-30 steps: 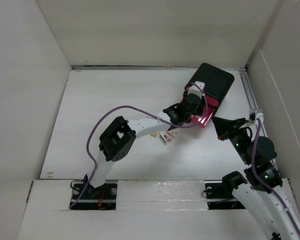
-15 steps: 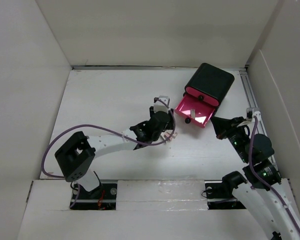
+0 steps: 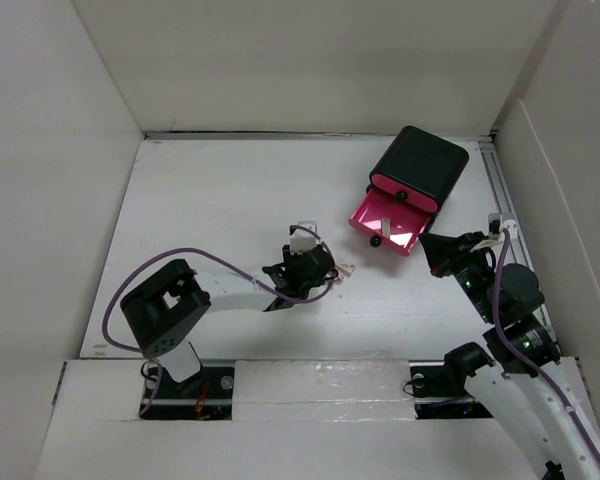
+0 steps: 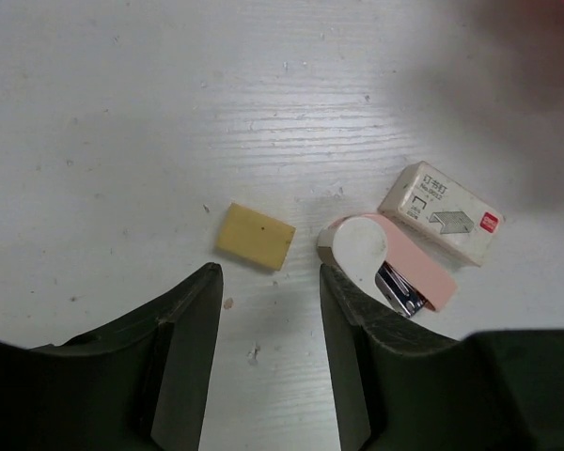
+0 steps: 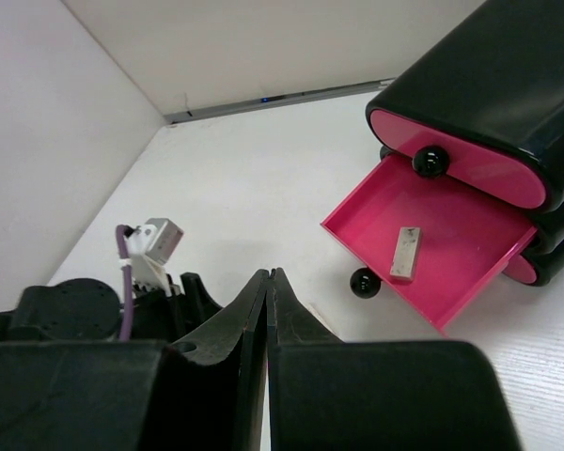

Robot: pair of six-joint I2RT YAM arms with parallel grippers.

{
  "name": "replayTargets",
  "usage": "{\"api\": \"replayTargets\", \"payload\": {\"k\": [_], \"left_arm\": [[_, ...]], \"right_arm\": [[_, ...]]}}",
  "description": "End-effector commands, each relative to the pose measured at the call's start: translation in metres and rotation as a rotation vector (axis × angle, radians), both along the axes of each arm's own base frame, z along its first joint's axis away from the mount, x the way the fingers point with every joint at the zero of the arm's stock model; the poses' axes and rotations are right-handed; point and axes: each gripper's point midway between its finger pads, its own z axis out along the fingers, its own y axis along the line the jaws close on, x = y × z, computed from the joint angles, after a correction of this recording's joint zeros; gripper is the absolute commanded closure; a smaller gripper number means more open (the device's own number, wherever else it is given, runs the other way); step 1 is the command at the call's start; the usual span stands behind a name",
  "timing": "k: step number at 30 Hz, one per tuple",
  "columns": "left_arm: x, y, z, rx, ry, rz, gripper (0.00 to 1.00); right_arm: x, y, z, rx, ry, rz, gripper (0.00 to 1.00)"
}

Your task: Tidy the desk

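- Left of the black cube-shaped plastic box (image 3: 427,165) with pink drawers, and a little nearer to me, my left gripper (image 4: 268,280) now hangs over the loose items on the large flat white desk (image 3: 210,200). A second ago it was up at the box's pulled-out pink drawer (image 3: 390,222).
- Left jaws are apart with nothing between them.
- Small yellow rectangular eraser (image 4: 255,236) lies just ahead of the gap, untouched.
- Pink-and-white stapler (image 4: 385,272) and white cardboard staple box (image 4: 439,213) lie side by side on the box side of the eraser, close to touching.
- Right gripper (image 5: 268,282) has its fingers pressed together and holds nothing. It is parked just on the near side of the box, facing the drawer, and has barely moved.
- Drawer stands open with a small grey bar (image 5: 406,254) lying in it. I read that as one drop-off done.
- Three items remain on the desk, so we're part-way through. The eraser looks like the next pick.
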Motion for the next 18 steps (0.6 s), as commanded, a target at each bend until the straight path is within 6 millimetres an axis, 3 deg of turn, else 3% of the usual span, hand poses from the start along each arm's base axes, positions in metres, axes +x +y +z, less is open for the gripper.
{"api": "replayTargets", "payload": {"k": [1,5,18], "left_arm": [[0.013,-0.007,0.001,-0.005,-0.017,0.061,0.59],[0.016,-0.014,-0.012,0.021,0.001,0.059,0.59],[0.037,-0.010,-0.020,0.025,0.013,0.081,0.59]], "right_arm": [[-0.004,0.000,0.016,0.008,-0.050,0.010,0.95],[-0.005,0.000,0.016,0.008,-0.050,0.010,0.95],[-0.003,0.001,0.013,0.007,-0.049,0.010,0.95]]}}
